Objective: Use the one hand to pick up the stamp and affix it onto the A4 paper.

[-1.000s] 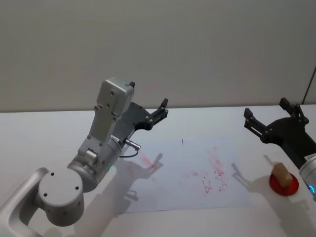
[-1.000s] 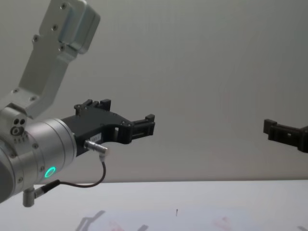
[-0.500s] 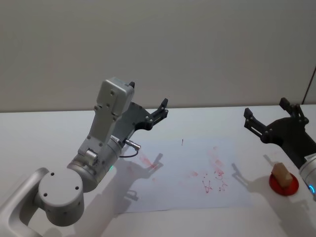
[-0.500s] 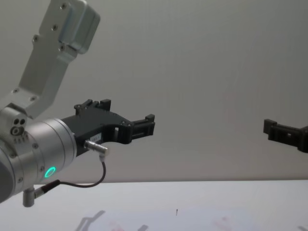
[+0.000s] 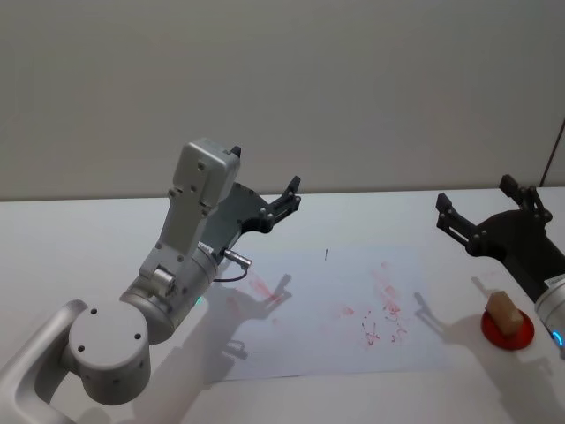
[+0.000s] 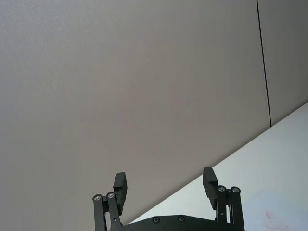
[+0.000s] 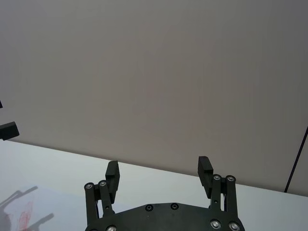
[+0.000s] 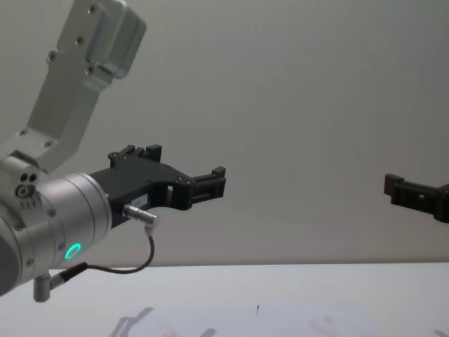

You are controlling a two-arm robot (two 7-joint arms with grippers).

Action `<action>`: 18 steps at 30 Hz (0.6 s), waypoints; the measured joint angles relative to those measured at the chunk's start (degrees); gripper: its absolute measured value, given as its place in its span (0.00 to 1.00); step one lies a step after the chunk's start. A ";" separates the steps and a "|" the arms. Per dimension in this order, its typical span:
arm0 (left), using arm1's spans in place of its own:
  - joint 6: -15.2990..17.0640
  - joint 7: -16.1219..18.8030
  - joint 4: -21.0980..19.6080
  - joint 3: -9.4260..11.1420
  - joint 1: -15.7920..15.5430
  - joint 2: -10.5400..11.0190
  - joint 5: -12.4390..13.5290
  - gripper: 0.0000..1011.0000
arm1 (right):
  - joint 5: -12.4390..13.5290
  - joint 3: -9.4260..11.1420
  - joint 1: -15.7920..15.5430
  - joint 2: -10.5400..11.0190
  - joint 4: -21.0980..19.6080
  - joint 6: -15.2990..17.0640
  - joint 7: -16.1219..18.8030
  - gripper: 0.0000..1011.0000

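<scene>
- Light-brown in wood, small and slant-faced: found the stamp block (image 5: 503, 311) sitting on a round red pad (image 5: 509, 336) near the right edge of the white tabletop (image 5: 88, 230), touched by neither claw.
- Found the flat white A4 paper (image 5: 327, 344) lying mid-tabletop, just left of the red pad and not touching it.
- Noted faint red prints across the sheet and a tiny dark tick (image 5: 327, 254) near its far edge.
- Saw the black two-finger right claw (image 5: 473, 194) hanging in the air above the tabletop, beyond the stamp block and clear of it.
- Found its blocky fingers spread wide with nothing between them; same reading from the right wrist view.
- Saw the black two-finger left claw (image 5: 287, 199) raised above the tabletop near the paper's far left corner, carried on a silver arm with a green ring light (image 8: 72, 250) glowing at the wrist.
- Found its fingers likewise wide apart and empty, as in the left wrist view.
- Noted, in the chest view, both claws up at about the same height against a plain grey wall (image 8: 302, 105), well apart from each other.
</scene>
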 joint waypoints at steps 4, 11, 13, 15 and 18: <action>0.00 0.00 0.00 0.00 0.00 0.00 0.00 0.99 | -0.01 0.00 -0.02 0.00 0.00 0.02 0.01 0.99; 0.00 0.00 0.00 0.00 0.00 0.00 0.00 0.99 | -0.40 -0.03 -0.74 0.21 -0.94 0.68 -0.29 0.99; 0.00 0.00 0.00 0.00 0.00 0.00 0.00 0.99 | -0.55 -0.07 -1.40 0.36 -1.68 1.26 -0.93 0.99; 0.00 0.00 0.00 0.00 0.00 0.00 0.00 0.99 | -0.62 -0.10 -1.90 0.47 -2.21 1.73 -1.49 0.99; 0.00 0.00 0.00 0.00 0.00 0.00 0.00 0.99 | -0.71 -0.19 -3.19 0.72 -3.46 2.68 -2.78 0.99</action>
